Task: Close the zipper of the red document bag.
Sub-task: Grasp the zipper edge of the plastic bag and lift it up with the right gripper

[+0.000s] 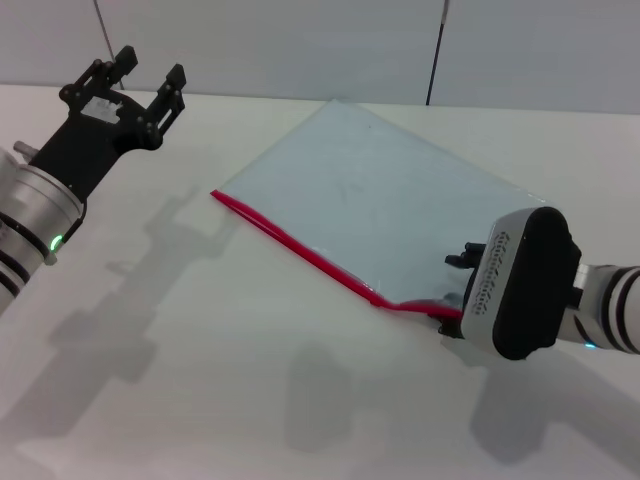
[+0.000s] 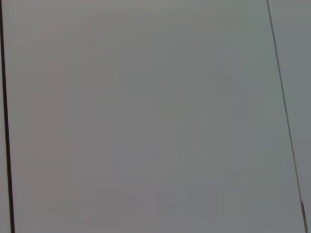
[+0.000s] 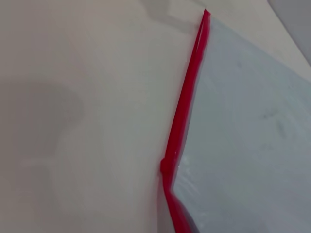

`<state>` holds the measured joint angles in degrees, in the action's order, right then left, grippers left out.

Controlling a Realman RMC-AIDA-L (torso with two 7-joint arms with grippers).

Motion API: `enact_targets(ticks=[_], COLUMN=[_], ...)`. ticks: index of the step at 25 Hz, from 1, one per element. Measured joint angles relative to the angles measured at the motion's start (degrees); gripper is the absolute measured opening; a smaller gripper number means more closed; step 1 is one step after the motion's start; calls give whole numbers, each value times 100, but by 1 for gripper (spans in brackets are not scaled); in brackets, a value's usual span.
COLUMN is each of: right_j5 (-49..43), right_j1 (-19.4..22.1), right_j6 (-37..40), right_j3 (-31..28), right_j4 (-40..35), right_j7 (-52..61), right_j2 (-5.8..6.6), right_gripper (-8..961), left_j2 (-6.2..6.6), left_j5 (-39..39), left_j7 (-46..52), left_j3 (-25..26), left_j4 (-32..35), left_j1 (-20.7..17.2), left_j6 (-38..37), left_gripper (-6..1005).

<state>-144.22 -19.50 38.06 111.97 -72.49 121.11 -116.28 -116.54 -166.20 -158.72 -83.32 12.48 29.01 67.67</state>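
Note:
The red document bag [image 1: 390, 200] lies flat on the white table, a translucent pale blue pouch set at an angle. Its zipper [image 1: 290, 240] is the red strip along the edge nearest me. My right gripper [image 1: 460, 292] is low at the right end of that strip, with its fingers showing at the left side of the wrist housing. In the right wrist view the zipper [image 3: 187, 92] runs away from the camera beside the bag [image 3: 252, 121], with a small kink [image 3: 166, 167] partway along. My left gripper [image 1: 150, 72] is raised at the far left, open and holding nothing.
The white table [image 1: 200, 350] spreads to the front and left of the bag. A grey wall [image 1: 300, 40] with thin dark vertical lines stands behind it, and the left wrist view shows only that wall [image 2: 146, 116].

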Motion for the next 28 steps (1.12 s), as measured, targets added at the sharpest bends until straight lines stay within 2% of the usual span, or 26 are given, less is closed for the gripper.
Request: enact_targets(ticks=[11,22,28], right_j5=[1,9,9], right_j1=[-66,-106,24], right_j6=[-96,-101,-75], right_j3=[7,4,-41], right_j4=[37,-23,-320], right_j7=[81,250,319], right_j2=[9,2,12], right_gripper=[686,247,182], left_j2=[0,0,7], left_j5=[0,3,155], left_j7=[-1,4,51], left_j3=[-17,-14,-129], left_j4=[0,0,1], left_j1=[0,0,0], left_j6=[0,0,-8], left_gripper=[606,605,603])
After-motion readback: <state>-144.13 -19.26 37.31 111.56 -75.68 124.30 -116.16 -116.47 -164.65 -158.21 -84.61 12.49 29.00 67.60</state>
